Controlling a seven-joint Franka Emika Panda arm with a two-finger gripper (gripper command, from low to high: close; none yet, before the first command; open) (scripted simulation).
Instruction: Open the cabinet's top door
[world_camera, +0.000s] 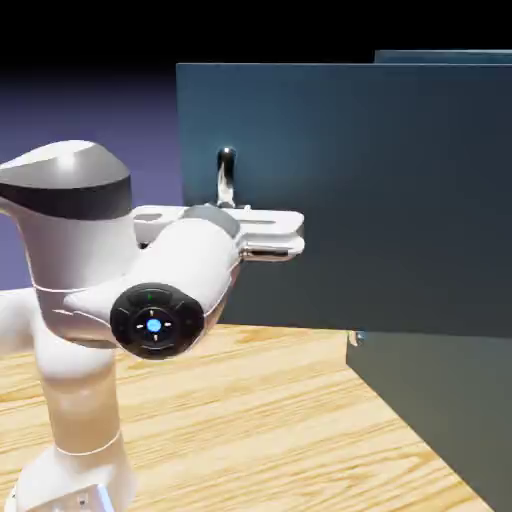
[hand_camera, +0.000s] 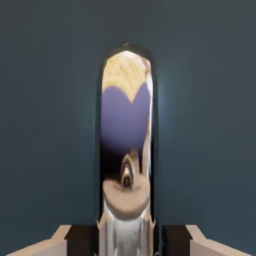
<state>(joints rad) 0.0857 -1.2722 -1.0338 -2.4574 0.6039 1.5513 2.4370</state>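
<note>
- The gripper (world_camera: 262, 232) is clamped on the silver handle (world_camera: 226, 176) of the top door (world_camera: 350, 190), which stands swung out from the cabinet (world_camera: 440, 400).
- In the hand view the handle (hand_camera: 127, 150) fills the space between the fingertips (hand_camera: 60, 242), the teal door panel (hand_camera: 45, 125) directly behind it.
- Below the gripper lies the bare wooden bench (world_camera: 250, 420).
- The arm's own white links (world_camera: 80, 300) crowd the space on the gripper's near side.

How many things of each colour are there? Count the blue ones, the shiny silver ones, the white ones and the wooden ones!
Dark teal-blue: 2, the cabinet and its top door, swung open
Shiny silver: 1, the handle on the top door, with the gripper shut on it
White: 1, the robot arm
Wooden: 1, the table
Total: 5
</note>
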